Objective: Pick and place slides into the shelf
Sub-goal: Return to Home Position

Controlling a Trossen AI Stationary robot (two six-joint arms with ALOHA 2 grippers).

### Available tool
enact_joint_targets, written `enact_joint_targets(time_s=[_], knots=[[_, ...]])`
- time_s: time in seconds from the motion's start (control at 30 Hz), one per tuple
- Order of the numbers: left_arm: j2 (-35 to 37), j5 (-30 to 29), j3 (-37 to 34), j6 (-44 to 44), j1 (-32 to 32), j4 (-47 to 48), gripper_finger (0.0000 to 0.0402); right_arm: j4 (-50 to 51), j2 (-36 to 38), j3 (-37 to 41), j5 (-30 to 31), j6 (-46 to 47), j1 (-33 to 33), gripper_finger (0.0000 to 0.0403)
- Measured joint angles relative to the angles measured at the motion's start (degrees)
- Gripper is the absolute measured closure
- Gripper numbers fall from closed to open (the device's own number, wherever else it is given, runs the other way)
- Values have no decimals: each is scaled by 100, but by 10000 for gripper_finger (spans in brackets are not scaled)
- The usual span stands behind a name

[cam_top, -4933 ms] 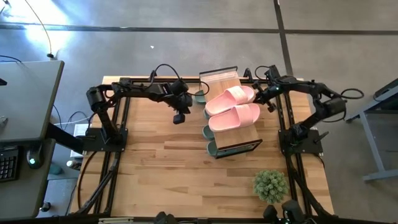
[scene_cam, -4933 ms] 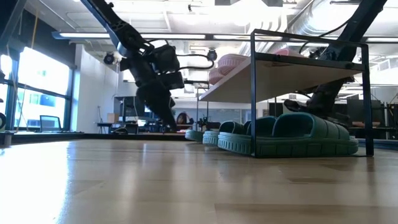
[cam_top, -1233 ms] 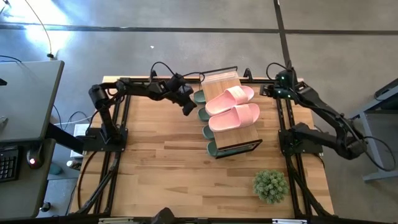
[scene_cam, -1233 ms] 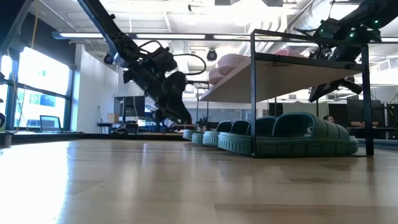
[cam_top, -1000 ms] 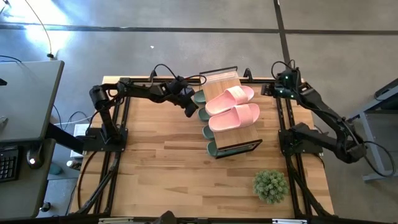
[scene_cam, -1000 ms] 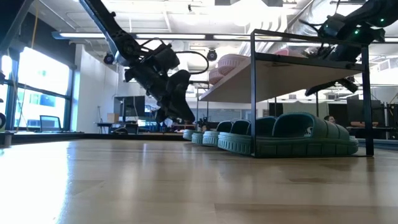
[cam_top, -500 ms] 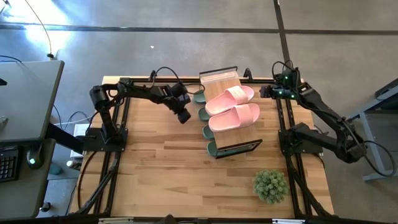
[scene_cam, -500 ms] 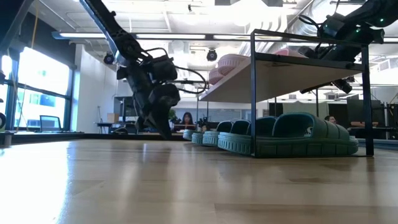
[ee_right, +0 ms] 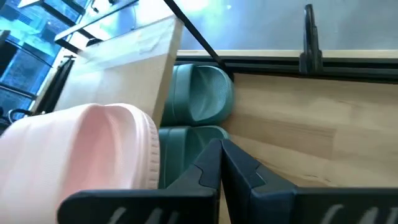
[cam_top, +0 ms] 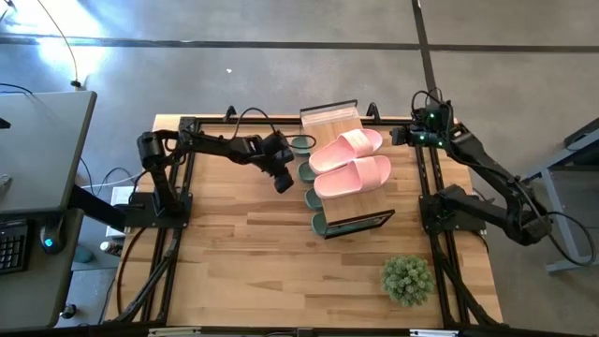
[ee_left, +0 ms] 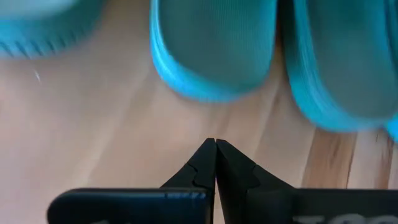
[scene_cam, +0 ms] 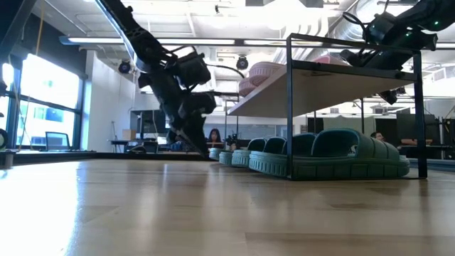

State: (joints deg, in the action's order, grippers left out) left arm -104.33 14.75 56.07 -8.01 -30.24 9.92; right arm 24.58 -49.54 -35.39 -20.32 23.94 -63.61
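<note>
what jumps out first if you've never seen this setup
The pale pink slides lying side by side on top of the shelf, toward the far edge of the table, catch the eye first. Under the shelf, a row of green slides stands in line. The left claw, shut, hangs just beside their ends.

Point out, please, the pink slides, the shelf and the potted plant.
pink slides [cam_top: 356, 175], high view, middle of the slide nearer the plant
shelf [cam_top: 328, 123], high view, bare slatted top
potted plant [cam_top: 407, 278], high view, foliage

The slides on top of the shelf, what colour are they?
Pale pink slides, lying on the shelf; the high view shows them best.
</note>
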Motion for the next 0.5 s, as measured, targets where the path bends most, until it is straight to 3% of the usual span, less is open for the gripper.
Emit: enact_joint_targets(time_s=[0.5], knots=[[187, -790, 2, -146, -13, -693, 402, -830, -404, 0, -678, 190, 2, 403]])
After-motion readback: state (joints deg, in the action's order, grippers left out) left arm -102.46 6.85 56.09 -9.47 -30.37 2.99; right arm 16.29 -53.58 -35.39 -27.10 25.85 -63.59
